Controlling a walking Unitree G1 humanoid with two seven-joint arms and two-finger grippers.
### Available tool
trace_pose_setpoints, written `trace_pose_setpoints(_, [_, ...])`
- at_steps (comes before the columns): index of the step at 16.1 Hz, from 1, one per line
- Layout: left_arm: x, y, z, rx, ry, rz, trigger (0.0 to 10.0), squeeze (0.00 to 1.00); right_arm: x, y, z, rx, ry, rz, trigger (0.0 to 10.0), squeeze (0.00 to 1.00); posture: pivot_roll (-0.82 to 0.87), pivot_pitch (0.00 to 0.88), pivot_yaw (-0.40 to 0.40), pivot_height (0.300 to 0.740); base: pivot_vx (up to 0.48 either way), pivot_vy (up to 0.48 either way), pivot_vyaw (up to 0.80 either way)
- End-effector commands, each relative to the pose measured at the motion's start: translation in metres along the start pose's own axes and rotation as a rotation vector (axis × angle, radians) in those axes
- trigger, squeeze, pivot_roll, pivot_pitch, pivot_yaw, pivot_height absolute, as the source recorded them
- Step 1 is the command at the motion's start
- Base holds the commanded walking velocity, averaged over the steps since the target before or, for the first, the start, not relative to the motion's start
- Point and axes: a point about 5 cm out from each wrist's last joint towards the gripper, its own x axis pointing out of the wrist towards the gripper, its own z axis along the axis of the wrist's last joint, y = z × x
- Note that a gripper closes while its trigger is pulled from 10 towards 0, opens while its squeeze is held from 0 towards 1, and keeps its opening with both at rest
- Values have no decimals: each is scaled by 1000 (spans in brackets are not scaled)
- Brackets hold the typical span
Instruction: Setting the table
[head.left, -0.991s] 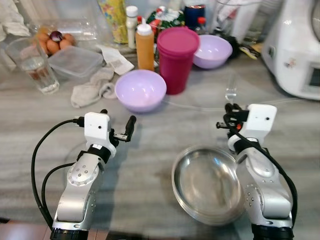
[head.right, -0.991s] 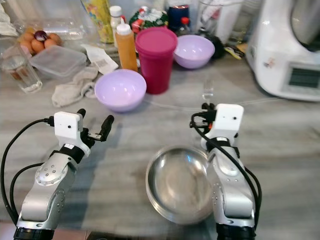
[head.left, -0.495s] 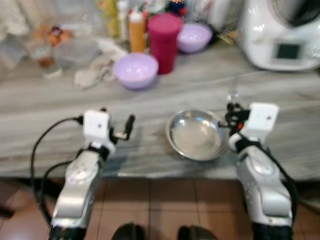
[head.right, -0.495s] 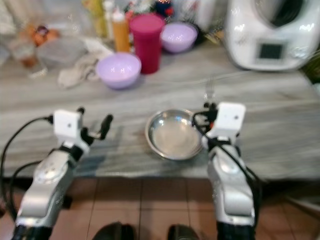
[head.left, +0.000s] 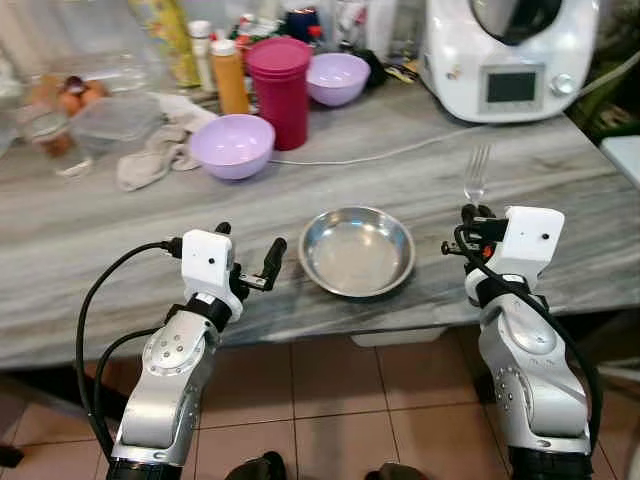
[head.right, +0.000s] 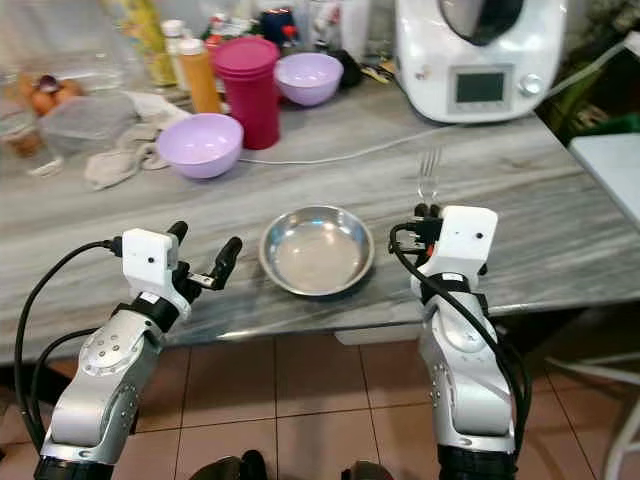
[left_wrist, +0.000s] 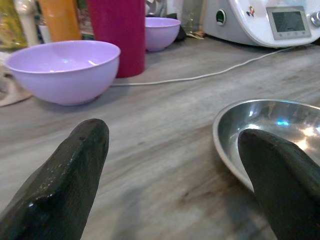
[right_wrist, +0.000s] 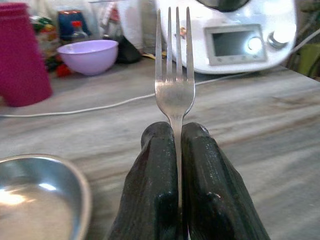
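Left tool (head.left: 248, 258) spread wide, right tool (right_wrist: 176, 150) pinched tight.

You've got a grey countertop (head.left: 560, 160), matt, streaky stone or wood-look grain; can't tell which from here. Steel bowl (head.left: 357, 251): polished metal, mirror glare inside. Fork (right_wrist: 174, 80): bright smooth metal, pinched between matt black rubbery-looking fingers (right_wrist: 205, 175) of the right gripper (right_wrist: 175, 131). Left gripper (left_wrist: 175, 165) fingers are the same black finish, slightly scuffed. Lilac bowl (head.left: 231, 145): smooth glossy plastic. Magenta tumbler (head.left: 279, 88): satin plastic. White kitchen machine (head.left: 505, 55): glossy plastic shell. Rag (head.left: 150, 160): crumpled cloth.
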Motion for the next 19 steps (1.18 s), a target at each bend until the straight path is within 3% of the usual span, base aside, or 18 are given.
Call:
trace_pose_setpoints(1, [-1, 2, 3, 2, -10, -1, 10000, 0, -1, 1, 2, -4, -5, 1, 10000, 0, -235, 162, 36, 740, 0, -379, 0])
trace_pose_setpoints(7, [0, 2, 2, -1, -6, 1, 10000, 0, -1, 2, 3, -1, -5, 5, 10000, 0, -238, 164, 38, 740, 0, -457, 0])
trace_pose_setpoints(9, [1, 3, 2, -45, -11, 17, 10000, 0, -1, 5, 4, -8, -14, 34, 10000, 0, -238, 163, 40, 740, 0, 0, 0])
trace_pose_setpoints(16, [2, 5, 1, -35, -8, 27, 10000, 0, -1, 7, 5, 0, -22, 46, 10000, 0, -235, 164, 47, 740, 0, 0, 614])
trace_pose_setpoints(19, [2, 4, 0, -27, -5, 17, 10000, 0, 0, 7, 4, 11, -16, 43, 10000, 0, -235, 164, 47, 740, 0, 0, 0])
